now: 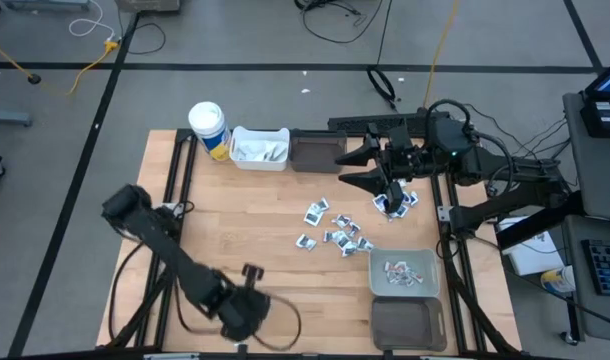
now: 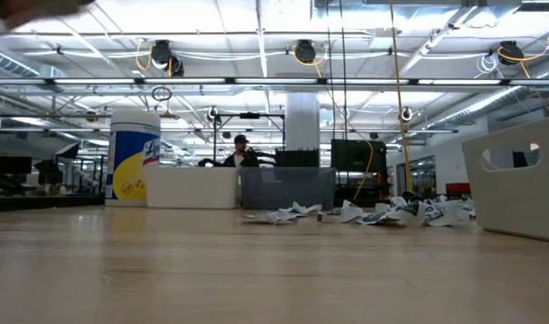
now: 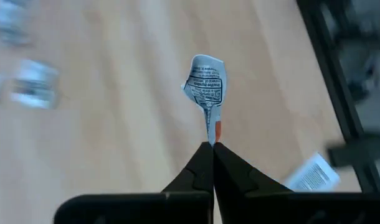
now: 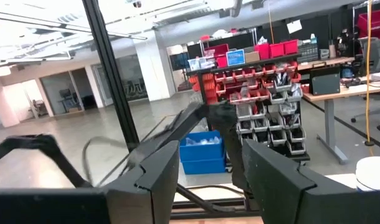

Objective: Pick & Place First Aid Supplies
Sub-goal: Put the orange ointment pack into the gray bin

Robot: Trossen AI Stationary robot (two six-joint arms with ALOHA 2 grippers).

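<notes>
The left gripper (image 3: 209, 145) is closed, its two dark fingertips pressed together on the lower end of one small first aid packet (image 3: 205, 81). The packet is crumpled, white with dark print and a touch of orange near the fingertips, and it stands up from the tips, clear of the wooden worktop (image 3: 115, 124) beneath it. Another printed packet (image 3: 311, 174) lies flat at the lower right of that wrist view, next to a dark frame rail, and blurred packets lie at the upper left.

In the high view, an arm reaching in from the right of the frame hangs over the loose packets (image 1: 335, 230) scattered at centre right of the worktop. Just below them, a grey bin (image 1: 405, 253) holds several packets, and a dark bin (image 1: 408, 340) sits directly beneath it. Along the upper edge stand a white canister with a yellow band (image 1: 209, 128), a white bin (image 1: 260, 131) with silvery contents, and a dark bin (image 1: 317, 152), side by side.

The other arm is moving at the lower left of the high view. The right gripper (image 4: 205, 152) has its fingers apart with nothing between them, and it faces out into the room.
</notes>
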